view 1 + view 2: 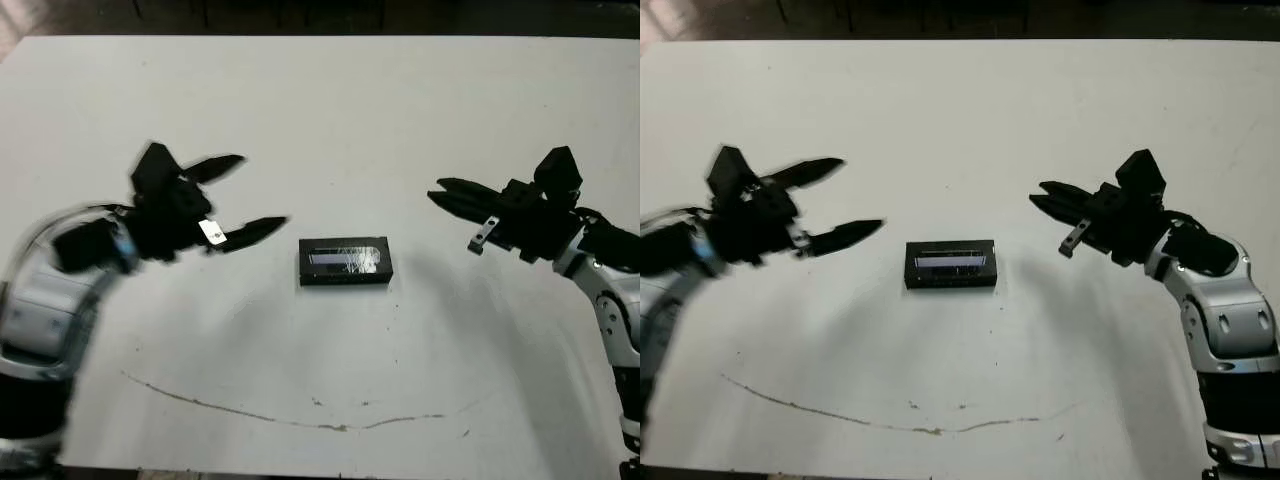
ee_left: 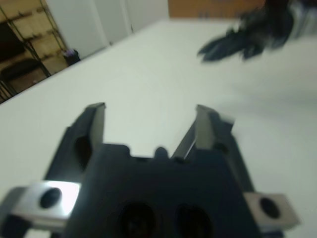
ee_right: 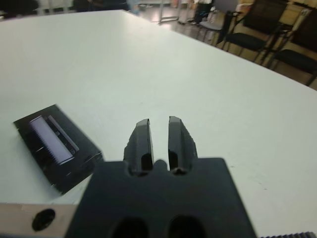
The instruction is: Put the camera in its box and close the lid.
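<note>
Well, the lid (image 1: 344,258) with its silvery strip sits flat on the box (image 1: 344,279) in the middle of the white table (image 1: 330,110), so the camera must be inside, out of sight. The left gripper (image 1: 247,194) hangs wide open and empty to one side; the right gripper (image 1: 437,191) hovers opposite, fingers nearly together, holding nothing. If the lid isn't fully seated, either arm swinging low could knock it askew or shove the whole box.
</note>
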Motion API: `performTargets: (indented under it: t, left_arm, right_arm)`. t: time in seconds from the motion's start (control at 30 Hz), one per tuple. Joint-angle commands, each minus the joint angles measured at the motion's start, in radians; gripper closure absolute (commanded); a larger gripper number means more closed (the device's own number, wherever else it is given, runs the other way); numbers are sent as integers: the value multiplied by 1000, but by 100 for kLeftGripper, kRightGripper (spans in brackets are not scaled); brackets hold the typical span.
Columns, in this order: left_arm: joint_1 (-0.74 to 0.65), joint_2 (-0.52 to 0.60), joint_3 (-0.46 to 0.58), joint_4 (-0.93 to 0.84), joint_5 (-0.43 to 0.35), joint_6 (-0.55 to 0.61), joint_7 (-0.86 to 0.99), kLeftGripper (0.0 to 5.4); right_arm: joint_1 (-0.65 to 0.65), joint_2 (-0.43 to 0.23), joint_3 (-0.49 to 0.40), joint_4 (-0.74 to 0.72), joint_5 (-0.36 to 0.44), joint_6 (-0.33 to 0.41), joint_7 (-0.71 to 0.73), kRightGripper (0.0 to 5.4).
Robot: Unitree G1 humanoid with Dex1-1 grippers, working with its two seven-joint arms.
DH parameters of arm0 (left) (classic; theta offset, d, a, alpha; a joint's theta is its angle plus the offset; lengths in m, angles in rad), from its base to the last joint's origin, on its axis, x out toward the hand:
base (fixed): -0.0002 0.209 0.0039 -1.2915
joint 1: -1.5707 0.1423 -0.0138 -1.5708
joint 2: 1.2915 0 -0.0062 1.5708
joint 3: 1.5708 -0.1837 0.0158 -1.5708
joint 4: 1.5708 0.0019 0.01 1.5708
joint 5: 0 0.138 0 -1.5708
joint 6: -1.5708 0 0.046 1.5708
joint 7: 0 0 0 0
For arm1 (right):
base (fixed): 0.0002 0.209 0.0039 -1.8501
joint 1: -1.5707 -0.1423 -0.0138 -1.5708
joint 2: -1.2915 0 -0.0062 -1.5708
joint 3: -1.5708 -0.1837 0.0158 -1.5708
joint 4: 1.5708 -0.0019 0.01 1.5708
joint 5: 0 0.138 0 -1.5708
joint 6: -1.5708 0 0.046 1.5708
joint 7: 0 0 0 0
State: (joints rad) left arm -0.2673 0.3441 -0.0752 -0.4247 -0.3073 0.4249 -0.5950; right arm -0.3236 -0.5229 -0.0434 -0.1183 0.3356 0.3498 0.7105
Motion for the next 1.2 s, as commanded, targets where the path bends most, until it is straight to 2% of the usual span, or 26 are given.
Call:
performTargets:
  t: [0.03, 0.17, 0.33, 0.47, 0.57, 0.67, 0.73, 1.03, 1.2]
  left_arm:
    - [26, -79, -79, -28, 34, 51, 104, 321]
    - [7, -149, -178, -19, 86, 128, 208, 420]
    - [-14, -195, -287, 49, 155, 109, 235, 539]
    - [-11, -226, -354, 83, 216, 146, 276, 539]
    - [-22, -219, -391, 89, 252, 254, 288, 539]
    - [-36, -223, -388, 97, 236, 385, 275, 539]
    - [-47, -222, -382, 114, 218, 431, 257, 539]
    - [-88, -179, -391, 124, 212, 529, 213, 539]
    - [-62, -179, -327, 102, 178, 505, 203, 539]
  right_arm:
    - [21, 24, -6, -10, -17, 3, -51, 540]
    - [32, 45, -15, -36, -22, 18, -113, 540]
    - [68, 71, -29, -68, -47, 1, -193, 540]
    - [82, 81, -36, -79, -40, 13, -216, 540]
    - [89, 83, -37, -77, -33, -5, -205, 540]
    - [93, 82, -38, -73, -28, -18, -192, 540]
    - [95, 81, -39, -73, -30, -15, -193, 540]
    - [85, 70, -30, -81, -39, 3, -190, 540]
    - [90, 72, -32, -98, -41, 5, -196, 540]
